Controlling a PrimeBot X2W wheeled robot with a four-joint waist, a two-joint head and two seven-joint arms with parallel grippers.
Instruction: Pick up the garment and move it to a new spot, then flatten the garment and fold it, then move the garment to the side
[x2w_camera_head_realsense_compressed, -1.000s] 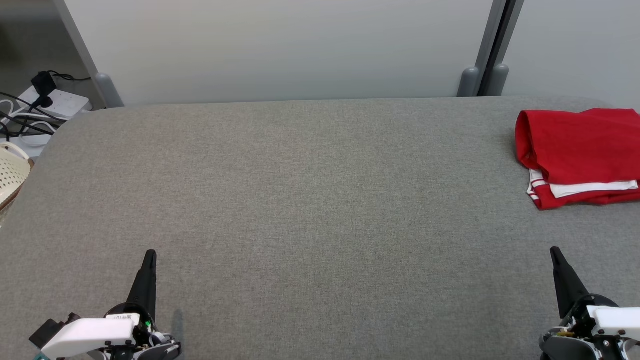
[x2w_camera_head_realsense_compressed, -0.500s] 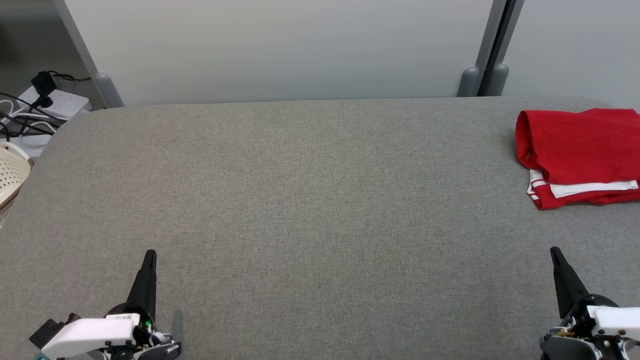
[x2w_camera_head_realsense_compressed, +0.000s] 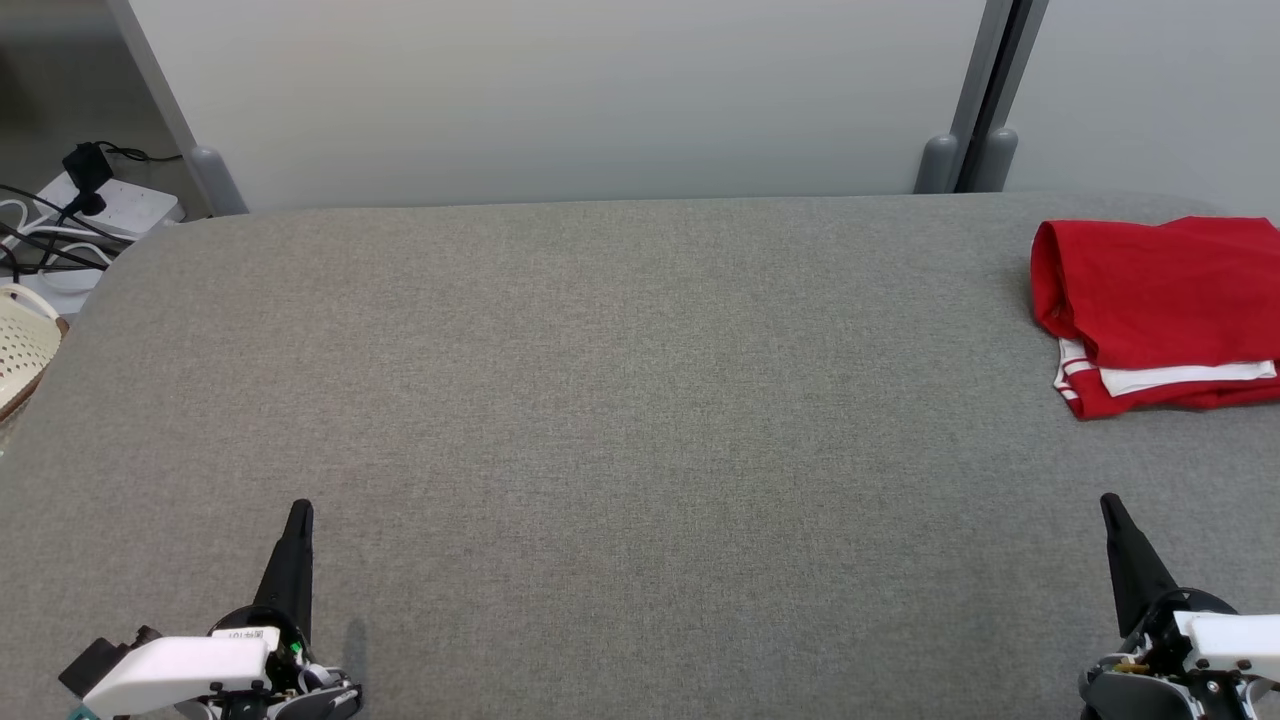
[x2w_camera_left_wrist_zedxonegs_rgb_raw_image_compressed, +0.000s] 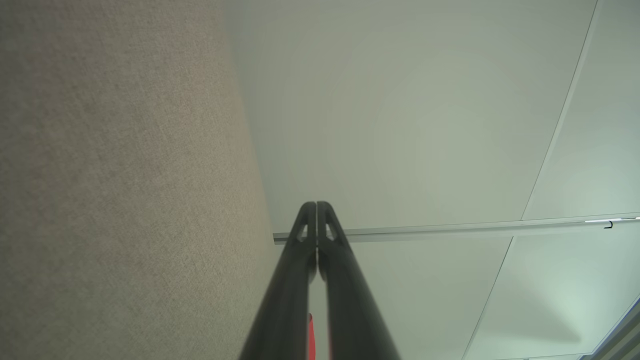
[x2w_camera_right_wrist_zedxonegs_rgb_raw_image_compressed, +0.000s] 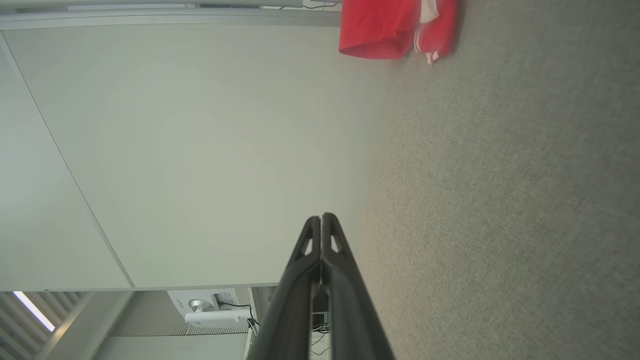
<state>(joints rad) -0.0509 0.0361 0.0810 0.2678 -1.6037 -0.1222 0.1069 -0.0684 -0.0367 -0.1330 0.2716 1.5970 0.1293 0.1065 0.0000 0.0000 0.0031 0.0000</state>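
The garment (x2w_camera_head_realsense_compressed: 1160, 310) is red with white stripes and lies folded at the far right of the grey table (x2w_camera_head_realsense_compressed: 600, 400), partly cut off by the frame edge. The right wrist view has the garment (x2w_camera_right_wrist_zedxonegs_rgb_raw_image_compressed: 395, 27) at its top. My left gripper (x2w_camera_head_realsense_compressed: 298, 512) rests at the lower left, shut and empty. At the lower right my right gripper (x2w_camera_head_realsense_compressed: 1108, 503) is shut too, holding nothing, a good way in front of the garment. In the wrist views the left gripper (x2w_camera_left_wrist_zedxonegs_rgb_raw_image_compressed: 316, 205) and the right gripper (x2w_camera_right_wrist_zedxonegs_rgb_raw_image_compressed: 321, 217) each show both fingers pressed together.
A pale partition wall (x2w_camera_head_realsense_compressed: 560, 100) runs behind the table, with grey posts (x2w_camera_head_realsense_compressed: 965, 150) at the right. Off the table's left edge are a power strip with cables (x2w_camera_head_realsense_compressed: 90, 210) and a cream basket (x2w_camera_head_realsense_compressed: 25, 345).
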